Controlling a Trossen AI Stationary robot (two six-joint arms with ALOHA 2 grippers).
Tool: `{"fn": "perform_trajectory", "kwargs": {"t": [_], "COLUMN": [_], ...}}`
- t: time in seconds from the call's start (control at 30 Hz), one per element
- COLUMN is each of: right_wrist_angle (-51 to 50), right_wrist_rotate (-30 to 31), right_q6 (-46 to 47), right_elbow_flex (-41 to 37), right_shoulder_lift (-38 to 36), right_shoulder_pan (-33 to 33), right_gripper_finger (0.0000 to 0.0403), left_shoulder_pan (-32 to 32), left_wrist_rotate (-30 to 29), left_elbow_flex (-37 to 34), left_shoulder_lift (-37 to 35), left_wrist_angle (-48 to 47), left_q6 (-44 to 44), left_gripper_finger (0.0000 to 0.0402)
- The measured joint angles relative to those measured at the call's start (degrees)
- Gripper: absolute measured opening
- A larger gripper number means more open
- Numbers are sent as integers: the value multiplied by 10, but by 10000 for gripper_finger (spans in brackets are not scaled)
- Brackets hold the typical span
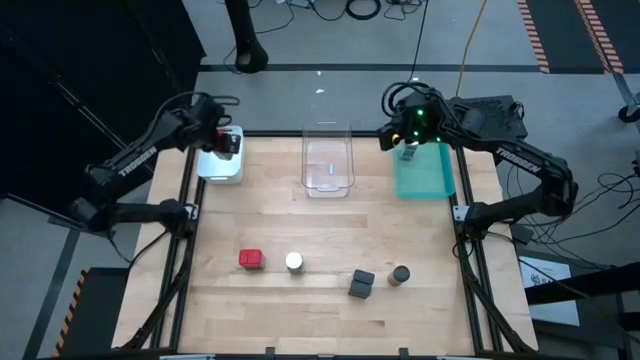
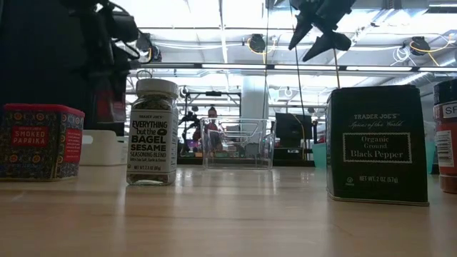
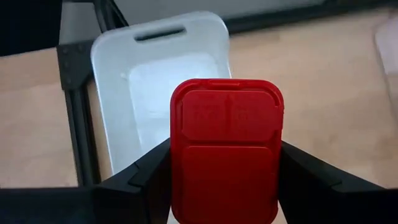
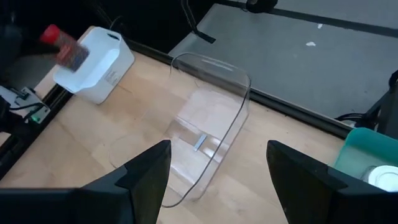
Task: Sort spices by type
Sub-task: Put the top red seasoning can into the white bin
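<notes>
Left gripper (image 3: 224,180): fingers clamped on the flat sides of a red-lidded spice container, held over the white tray (image 1: 220,165). Rigid, light, slick plastic I'd guess, so flat-side grip suits. Right gripper (image 4: 217,180): fingers open, empty, well right of that tray.

Red tin (image 1: 251,260), patterned sides; white-capped jar (image 1: 294,262); black pepper tin (image 1: 361,284); trays white (image 1: 212,168), clear (image 1: 328,165), teal (image 1: 424,176).
</notes>
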Motion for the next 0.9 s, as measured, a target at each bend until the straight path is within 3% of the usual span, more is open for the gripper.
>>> {"fn": "perform_trajectory", "kwargs": {"t": [0.23,0.57,0.9], "right_wrist_angle": [0,1,1], "right_wrist_rotate": [-4,-4,-4], "right_q6": [0,0,-9], "right_elbow_flex": [0,0,0], "right_shoulder_lift": [12,11,11], "right_shoulder_pan": [0,0,0], "right_gripper_finger": [247,247,247], "left_shoulder_pan": [51,52,51], "left_wrist_rotate": [68,21,16], "left_elbow_flex": [0,0,-12], "left_shoulder_lift": [50,105,143], "left_wrist_angle": [26,37,44], "left_q6": [24,-21,-44], "left_gripper_finger": [222,222,222]}}
